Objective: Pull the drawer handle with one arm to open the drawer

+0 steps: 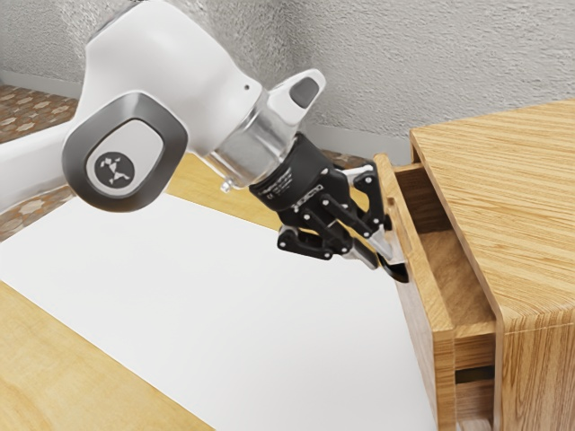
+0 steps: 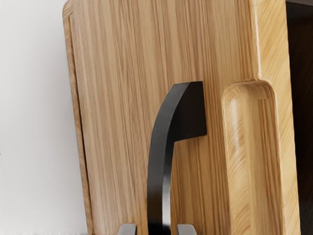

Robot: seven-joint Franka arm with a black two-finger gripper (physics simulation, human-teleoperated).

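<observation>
Gripper (image 1: pixel 382 248) is clenched on the black handle (image 1: pixel 397 268), which I see running between its fingertips (image 2: pixel 128 228). The drawer (image 1: pixel 422 296) stands partly pulled out of the wooden cabinet (image 1: pixel 512 171), its front panel over the white table (image 1: pixel 225 314).

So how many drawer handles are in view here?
1: the black handle on the front of the pulled-out drawer, gripped between the fingers. Any on lower fronts may be hidden.
</observation>
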